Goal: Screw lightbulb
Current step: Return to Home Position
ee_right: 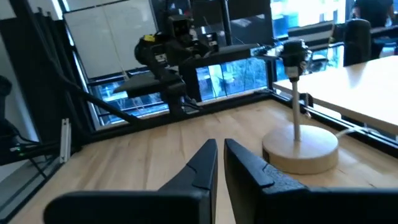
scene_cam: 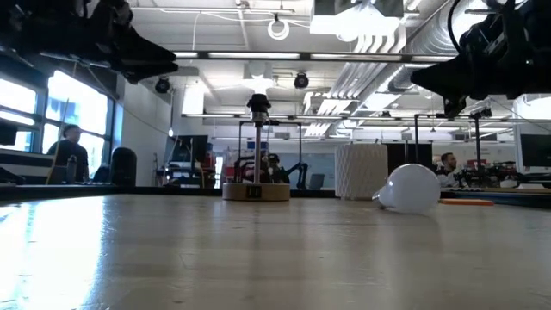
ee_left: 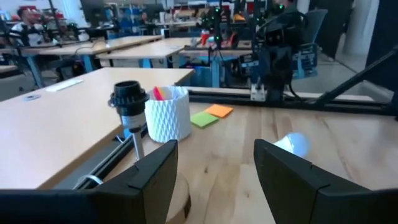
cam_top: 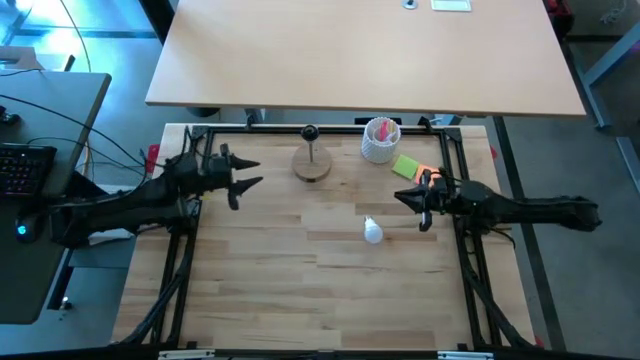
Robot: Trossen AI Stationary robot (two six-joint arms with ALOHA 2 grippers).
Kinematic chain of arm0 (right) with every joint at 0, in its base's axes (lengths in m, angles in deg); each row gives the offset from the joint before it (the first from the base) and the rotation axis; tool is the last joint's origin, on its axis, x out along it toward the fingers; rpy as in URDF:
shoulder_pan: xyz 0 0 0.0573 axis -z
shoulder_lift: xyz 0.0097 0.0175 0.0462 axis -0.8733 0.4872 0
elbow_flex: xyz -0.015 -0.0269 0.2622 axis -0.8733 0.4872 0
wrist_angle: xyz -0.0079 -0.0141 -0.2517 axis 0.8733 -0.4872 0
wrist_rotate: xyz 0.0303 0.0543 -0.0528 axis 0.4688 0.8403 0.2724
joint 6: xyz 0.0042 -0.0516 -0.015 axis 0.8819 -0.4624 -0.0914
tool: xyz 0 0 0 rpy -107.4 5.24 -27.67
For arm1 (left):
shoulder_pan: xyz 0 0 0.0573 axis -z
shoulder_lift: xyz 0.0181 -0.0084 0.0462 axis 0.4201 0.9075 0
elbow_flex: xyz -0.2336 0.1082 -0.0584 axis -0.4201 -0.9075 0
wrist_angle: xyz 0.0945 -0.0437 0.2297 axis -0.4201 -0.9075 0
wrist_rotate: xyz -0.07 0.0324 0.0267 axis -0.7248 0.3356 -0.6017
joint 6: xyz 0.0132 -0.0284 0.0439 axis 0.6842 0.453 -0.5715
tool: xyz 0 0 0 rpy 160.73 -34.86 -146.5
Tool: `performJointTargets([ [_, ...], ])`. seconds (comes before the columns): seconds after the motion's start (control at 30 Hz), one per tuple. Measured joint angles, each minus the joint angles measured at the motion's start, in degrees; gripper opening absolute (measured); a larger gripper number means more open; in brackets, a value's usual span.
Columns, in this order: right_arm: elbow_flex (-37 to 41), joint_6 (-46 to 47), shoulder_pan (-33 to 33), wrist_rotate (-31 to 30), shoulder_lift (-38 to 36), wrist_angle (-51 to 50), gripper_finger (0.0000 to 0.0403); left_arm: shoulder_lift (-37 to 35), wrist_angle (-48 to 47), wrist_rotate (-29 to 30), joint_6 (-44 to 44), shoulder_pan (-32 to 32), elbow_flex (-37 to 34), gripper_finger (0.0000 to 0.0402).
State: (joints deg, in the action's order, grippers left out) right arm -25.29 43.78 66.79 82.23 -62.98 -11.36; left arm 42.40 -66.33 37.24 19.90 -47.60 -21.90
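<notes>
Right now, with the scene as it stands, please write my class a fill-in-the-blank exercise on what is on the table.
1. The lightbulb lies on its ____ on the wooden table, held by neither gripper.
2. The black socket atop the lamp stand is ____.
3. The left gripper has its fingers ____, while the right gripper is shut.
4. The white cup holds something ____ in colour.

Missing words: side; empty; open; pink.
</notes>
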Motion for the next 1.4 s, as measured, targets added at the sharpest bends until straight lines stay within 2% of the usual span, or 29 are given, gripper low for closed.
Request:
performJointTargets([
  [0.1, 0.00, 1.40, 1.59, 1.86, -4.82, -5.20, 0.0023, -4.04, -0.43, -0.92, 0.02, -0.28, -2.53, 0.0207],
  [0.33, 0.57, 6.63, 3.44, 12.28, -12.68, -13.56, 0.0023, -13.70, 1.56, 0.08, 0.09, -0.47, -9.99, 0.0207],
  [0.47, 0.57, 8.76, 3.44, 12.43, -14.97, -18.54, 0.0023, -20.47, 0.34, -0.31, 3.30, -0.55, -12.36, 0.0207],
  [0.67, 0.57, 8.73, 3.40, 14.03, -15.54, -19.27, 0.0023, -29.11, -8.57, -1.38, 6.08, -0.38, -12.53, 0.0207],
  [0.77, 0.57, 8.43, 3.40, 14.82, -15.54, -19.13, 0.0023, -29.40, -10.77, -1.71, 7.26, 0.80, -13.00, 0.0207],
  [0.87, 0.59, 7.98, 3.33, 14.79, -15.54, -19.08, 0.0023, -29.47, -6.84, -0.94, 9.00, 3.36, -16.19, 0.0207],
  [1.1, 0.59, 8.06, 3.33, 16.35, -15.35, -18.88, 0.0023, -28.93, -5.45, 8.94, 4.29, 8.85, -16.53, 0.0207],
  [1.17, 0.59, 5.60, 3.34, 14.43, -15.22, -19.12, 0.0023, -28.90, -5.86, 10.15, 3.65, 9.16, -16.51, 0.0207],
  [1.4, 0.61, -4.42, 3.40, 4.84, -15.06, -20.57, 0.0023, -27.34, -8.38, 8.76, 5.89, 9.48, -16.49, 0.0207],
])
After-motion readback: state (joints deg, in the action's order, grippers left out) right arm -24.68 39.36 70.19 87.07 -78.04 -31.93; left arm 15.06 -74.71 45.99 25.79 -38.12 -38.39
